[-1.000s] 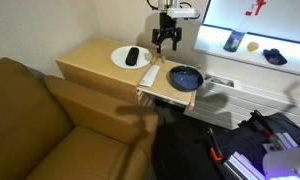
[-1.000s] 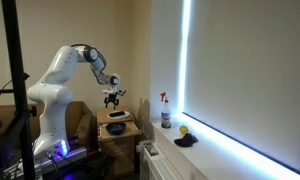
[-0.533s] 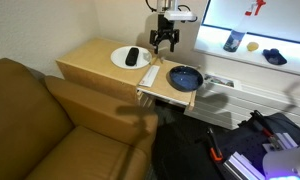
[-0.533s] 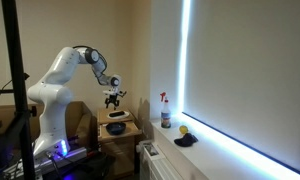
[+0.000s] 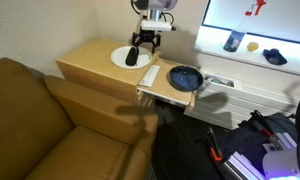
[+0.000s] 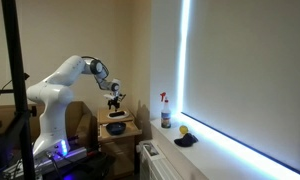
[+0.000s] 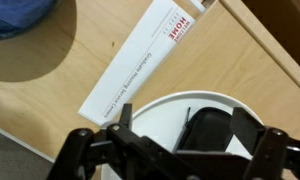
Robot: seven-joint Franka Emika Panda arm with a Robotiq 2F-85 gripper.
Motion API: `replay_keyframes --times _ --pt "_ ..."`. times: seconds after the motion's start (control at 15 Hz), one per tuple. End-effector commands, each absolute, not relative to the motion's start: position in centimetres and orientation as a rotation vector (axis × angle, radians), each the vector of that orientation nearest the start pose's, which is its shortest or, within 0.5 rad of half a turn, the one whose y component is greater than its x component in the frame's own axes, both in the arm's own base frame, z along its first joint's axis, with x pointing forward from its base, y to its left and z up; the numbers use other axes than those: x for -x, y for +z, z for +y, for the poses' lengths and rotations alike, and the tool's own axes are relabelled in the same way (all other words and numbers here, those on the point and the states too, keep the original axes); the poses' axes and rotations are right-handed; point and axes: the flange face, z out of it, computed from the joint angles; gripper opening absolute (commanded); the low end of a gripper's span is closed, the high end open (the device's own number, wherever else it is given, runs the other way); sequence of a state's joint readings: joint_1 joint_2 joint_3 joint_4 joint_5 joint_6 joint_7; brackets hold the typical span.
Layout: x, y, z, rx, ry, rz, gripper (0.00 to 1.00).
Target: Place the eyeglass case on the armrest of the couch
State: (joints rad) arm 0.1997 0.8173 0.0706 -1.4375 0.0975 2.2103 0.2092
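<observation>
The gripper [image 5: 142, 46], jaws spread wide, hangs over the eyeglass case [image 7: 205, 128] on the plate [image 7: 150, 113], well apart from the armrest [image 5: 90, 100] at near left.

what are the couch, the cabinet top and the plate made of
The couch looks like brown leather: smooth, with a soft sheen and creased cushions. The cabinet top seems light wood or veneer, matte, with a faint grain. The plate is white and glossy, probably ceramic, though plastic is possible.

White jointed arm [image 6: 65, 82], black end effector [image 5: 142, 49].
</observation>
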Motion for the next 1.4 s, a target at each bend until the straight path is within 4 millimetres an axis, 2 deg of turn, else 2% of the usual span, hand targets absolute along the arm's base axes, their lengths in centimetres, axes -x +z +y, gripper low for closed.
replay_keyframes --times 0.0,0.13,0.27,0.47,0.73,0.87,1.0,1.07,1.2,1.33 --pt "-70.0 19.9 19.2 3.023 0.102 0.050 1.00" --pt "-70.5 19.8 19.5 3.021 0.090 0.064 1.00" --pt "-71.0 18.6 18.9 3.007 0.112 0.098 1.00" --pt "-72.7 17.8 19.9 2.898 0.032 0.312 1.00" --pt "-74.7 16.5 21.3 2.892 -0.101 0.479 1.00" --pt "-75.1 15.5 22.0 2.907 -0.096 0.532 1.00" --pt "-75.3 15.5 23.2 2.891 -0.126 0.532 1.00" --pt "-74.6 15.5 22.4 2.891 -0.080 0.518 1.00" --pt "-74.7 15.3 23.3 2.887 -0.092 0.519 1.00" --pt "-75.0 14.0 22.3 2.913 -0.075 0.571 1.00"
